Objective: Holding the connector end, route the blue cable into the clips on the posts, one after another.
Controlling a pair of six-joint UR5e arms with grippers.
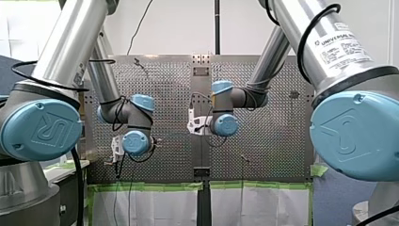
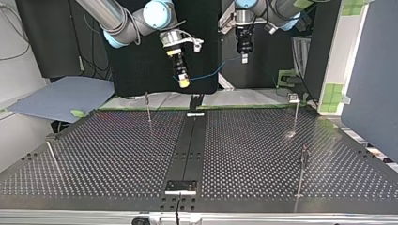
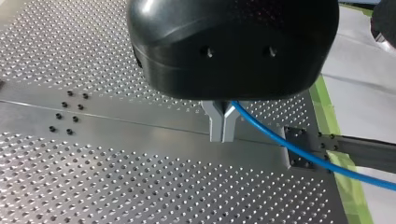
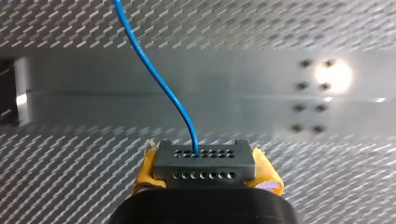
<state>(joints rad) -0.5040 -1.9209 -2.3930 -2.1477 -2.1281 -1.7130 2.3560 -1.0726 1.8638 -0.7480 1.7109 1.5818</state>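
Note:
The thin blue cable (image 2: 212, 72) hangs in the air between both grippers, above the table's far edge in the top view. My right gripper (image 4: 205, 170) is shut, its yellow pads (image 4: 147, 172) clamped on the grey connector block (image 4: 205, 158), and the blue cable (image 4: 154, 74) leaves the block's face. In the top view that gripper (image 2: 184, 82) points down at the left. My left gripper (image 3: 223, 136) has its metal fingers shut on the cable (image 3: 299, 151), which trails off to one side. It hangs at the top view's right (image 2: 244, 58). No clip holds the cable.
Thin clip posts stand on the perforated table: one far left (image 2: 148, 107), one far right (image 2: 296, 112), one near right (image 2: 302, 171) and one near left (image 2: 52, 158). A dark rail (image 2: 190, 140) runs down the middle. Green tape (image 3: 334, 121) marks the table edge.

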